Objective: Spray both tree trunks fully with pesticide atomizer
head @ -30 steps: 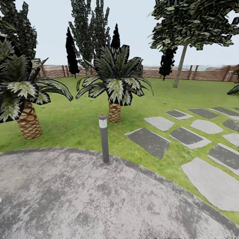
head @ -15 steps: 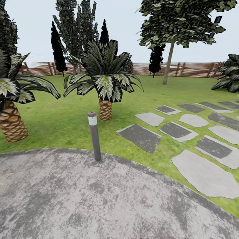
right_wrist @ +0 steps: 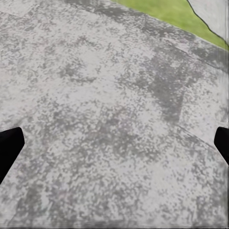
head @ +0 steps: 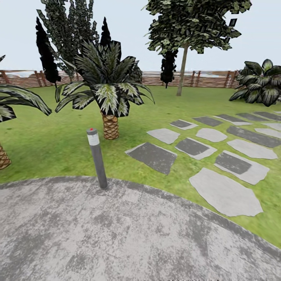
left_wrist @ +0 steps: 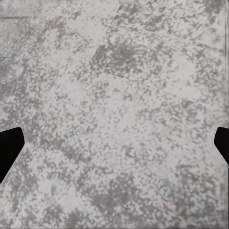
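Robot stands on grey mottled patio (head: 117, 234), facing the lawn (head: 50, 144). The pesticide atomizer is nowhere in sight, so its bearing from the fingers, its long axis and the nearer arm can't be judged. Left gripper (left_wrist: 114, 148) hangs over paving with its fingers wide apart, empty; right gripper (right_wrist: 114, 148) likewise, near the grass edge. One bare-trunked tree (head: 182, 70) stands far off by the fence (head: 210, 78). A bollard light (head: 97, 158) stands at the patio rim, a short palm (head: 109, 117) beyond. No readable writing.

Of the robot's body, the wrist views show the finger tips of each end effector. The left end effector (left_wrist: 114, 145) has two black fingertips (left_wrist: 8, 150) with flat, angled edges. The right end effector (right_wrist: 114, 145) has the same black, plain fingertips (right_wrist: 8, 149).
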